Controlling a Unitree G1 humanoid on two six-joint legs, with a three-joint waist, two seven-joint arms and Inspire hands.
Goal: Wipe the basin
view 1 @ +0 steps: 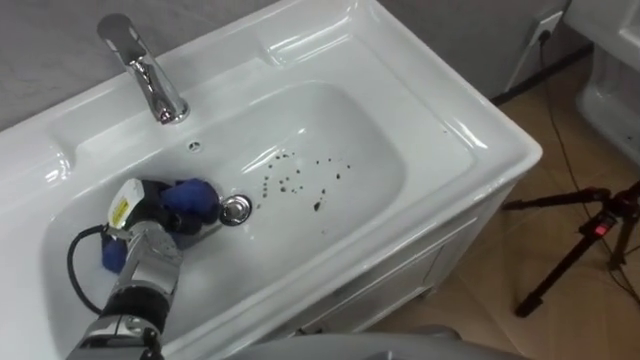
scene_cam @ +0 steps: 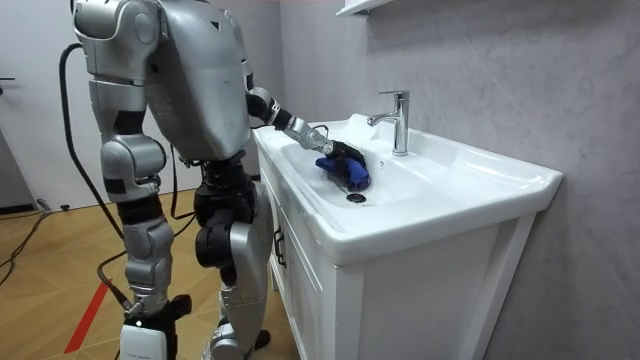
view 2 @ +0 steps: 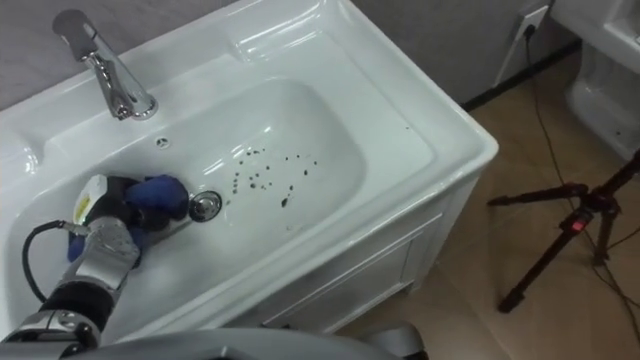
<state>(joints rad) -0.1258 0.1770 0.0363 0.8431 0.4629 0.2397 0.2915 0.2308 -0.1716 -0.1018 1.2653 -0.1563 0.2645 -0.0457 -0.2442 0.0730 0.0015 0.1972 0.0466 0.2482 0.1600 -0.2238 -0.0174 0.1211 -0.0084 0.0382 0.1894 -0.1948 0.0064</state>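
I stood right up against a white cupboard (scene_cam: 400,300) with a big white shiny basin (view 1: 450,130) on top. My left arm reached down into the bowl of the basin from my left side.

My left hand (view 1: 148,215) was low in the bowl, close to the bottom. Its dark fingers (view 1: 165,212) were curled round a soft blue cloth (view 1: 192,197), holding it tight. The blue cloth was bunched up and pressed on the white floor of the bowl. It lay just beside the round silver drain (view 1: 235,209), on the drain's left side. A bit of the blue cloth also showed under my wrist.

On the other side of the round silver drain there were lots of little dark specks of dirt (view 1: 305,180). They were spread over the middle of the bowl, and the blue cloth was not touching them.

A shiny silver tap (view 1: 150,75) stood on the back edge of the basin, above my left hand.

My right hand (scene_cam: 150,325) hung down by my side, well away from the basin. I could not tell if it was open or closed.

A black tripod (view 1: 585,235) stood on the brown wooden floor (view 1: 500,300) to my right.
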